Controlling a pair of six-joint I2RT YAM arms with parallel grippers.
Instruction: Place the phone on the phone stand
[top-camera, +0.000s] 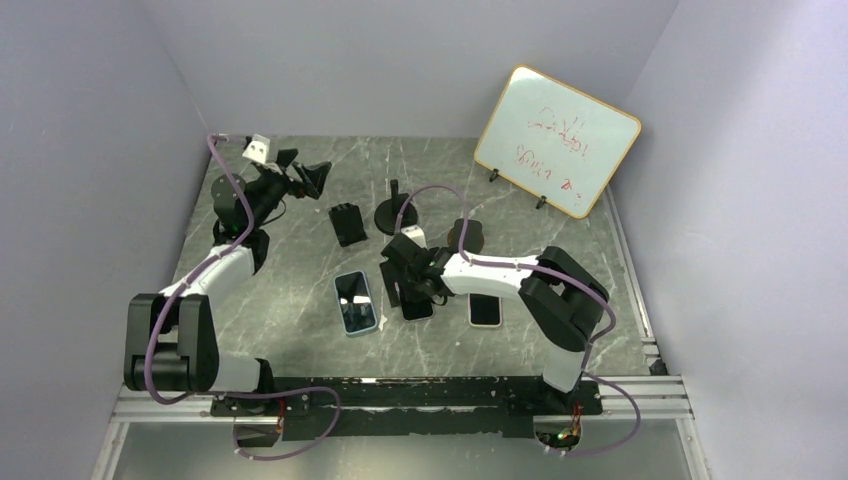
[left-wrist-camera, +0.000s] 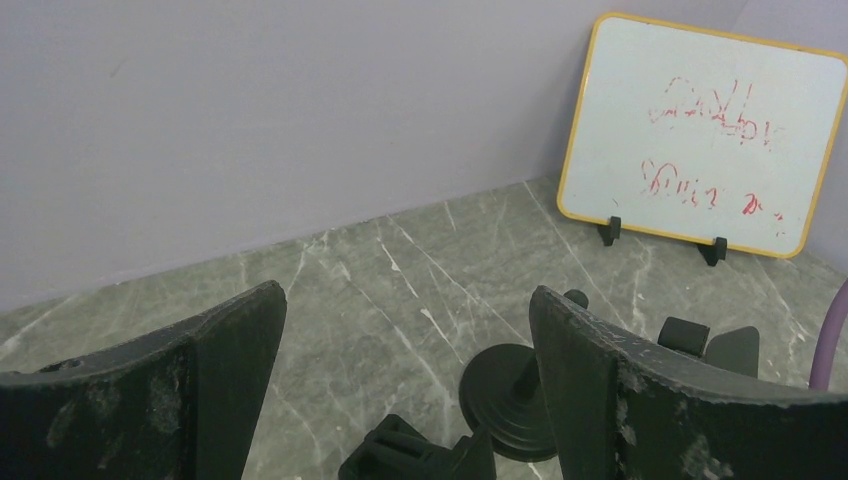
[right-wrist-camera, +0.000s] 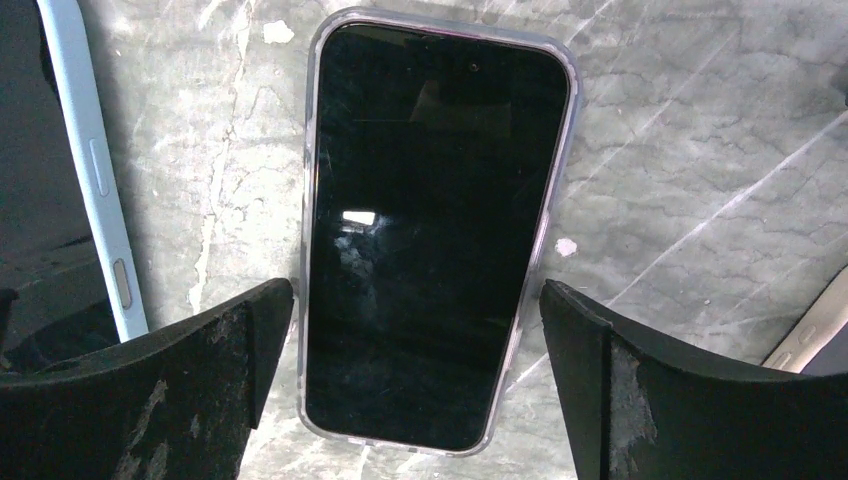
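- So, right arm (top-camera: 500, 272) is folded in over the table (right-wrist-camera: 680, 150). The right gripper (right-wrist-camera: 415, 300) aims straight down with its fingers (right-wrist-camera: 160, 390) spread wide, gripping nothing.
- The phone (right-wrist-camera: 435, 230) lies flat and screen-up on the table, right in the gap between those fingers. I can't tell if it touches either one.
- Its long axis runs straight out from the fingers with a slight lean, and the end with the front-camera dot is the far one.
- Left arm (top-camera: 225, 270) is stretched way out. The left gripper (left-wrist-camera: 405, 310) is held up and looks level across the table, fingers also spread and empty.
- A round-base stand (left-wrist-camera: 510, 395) sits out past the left fingers, partly behind the right-hand one, well apart from the phone.
- Hard to see: from the top view the right gripper covers most of the phone.
- A blue phone (right-wrist-camera: 90, 170) just outside the right gripper's left finger is cut off by the frame.
- A second stand (left-wrist-camera: 410, 455) is clipped at the bottom edge.
- The red scribble on the whiteboard (left-wrist-camera: 700, 130) is unreadable.
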